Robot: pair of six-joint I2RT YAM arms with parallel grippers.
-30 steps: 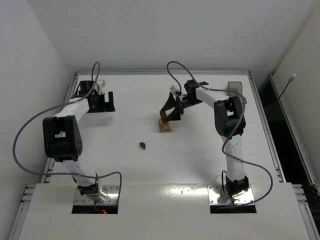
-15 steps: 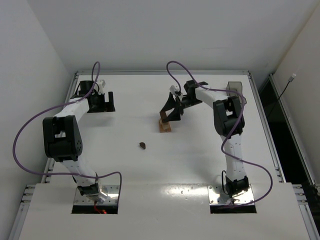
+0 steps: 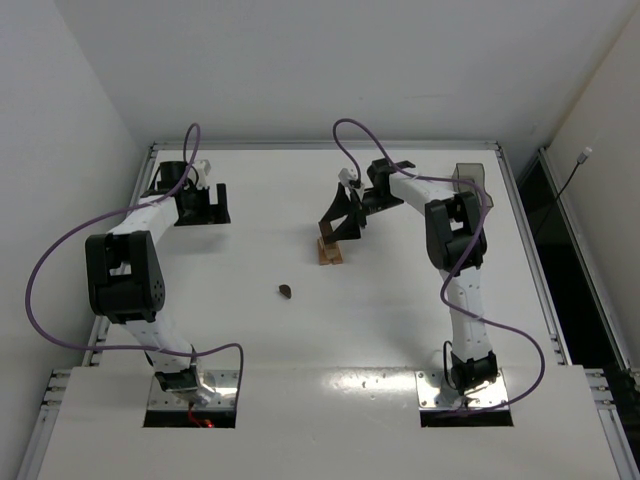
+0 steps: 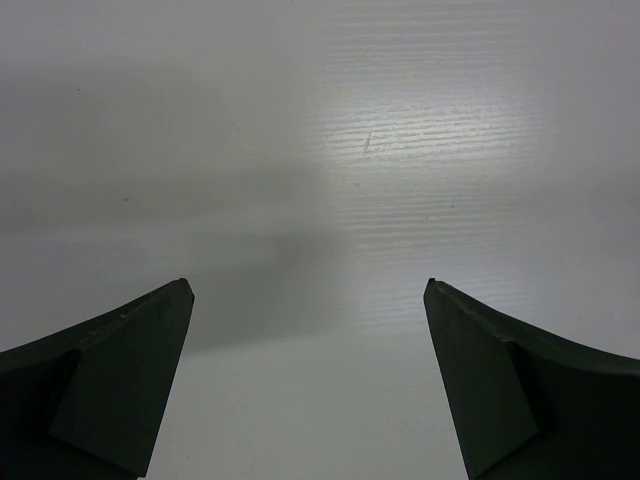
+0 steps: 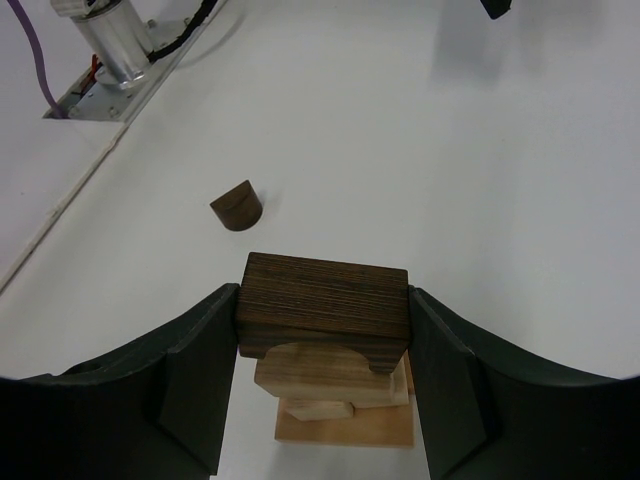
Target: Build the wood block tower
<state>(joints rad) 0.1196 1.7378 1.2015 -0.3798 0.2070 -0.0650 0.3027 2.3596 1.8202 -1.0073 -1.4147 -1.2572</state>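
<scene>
Right gripper (image 5: 323, 300) pinches a dark brown notched wooden block (image 5: 322, 312) atop the light tan tower (image 5: 340, 390), mid-counter; skewed release could topple it; left gripper (image 4: 308, 300) spread.

White arms (image 3: 462, 310), black joints (image 3: 122, 275), purple cables (image 3: 28, 290), black hands (image 4: 308, 290).

From above, the right gripper (image 3: 337, 233) hides the top of the tower (image 3: 330, 253), its layers too small to tell; left fingers (image 4: 110, 390) and right fingers (image 5: 165, 400) are cut off below.
</scene>
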